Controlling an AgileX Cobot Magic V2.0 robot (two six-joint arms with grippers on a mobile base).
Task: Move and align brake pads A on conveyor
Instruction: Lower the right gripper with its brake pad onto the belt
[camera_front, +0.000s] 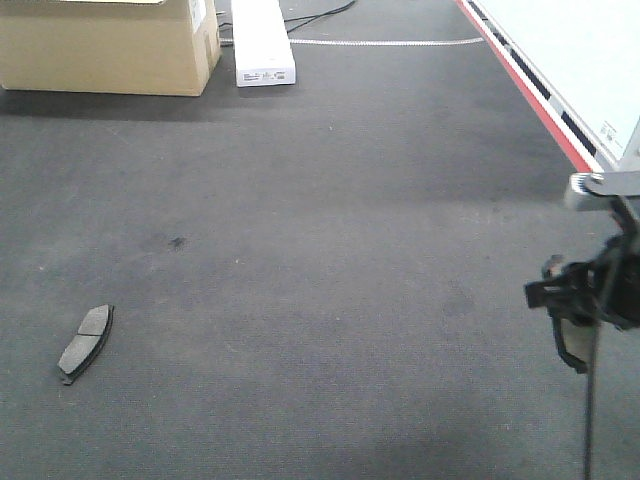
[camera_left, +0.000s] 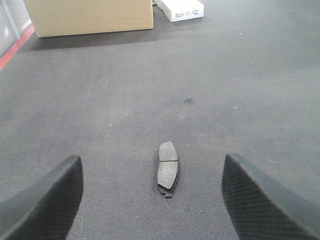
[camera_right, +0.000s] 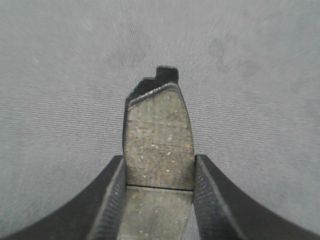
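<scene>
Gently set the flat dark-grey curved brake pad (camera_right: 159, 135), clamped in the right end effector (camera_right: 159, 167), parallel beside the matching pad (camera_left: 168, 168) on the grey felt conveyor tabletop (camera_front: 330, 250); the left end effector (camera_left: 151, 167) faces it, fingers apart.

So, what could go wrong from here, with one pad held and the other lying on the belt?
1. The right gripper pinches the held brake pad by its thin edges above the conveyor; it might slip or twist and land crooked.
2. The lying brake pad is thin and flat, ahead of the open left gripper; closing on it could push it along the belt instead of gripping it.
</scene>
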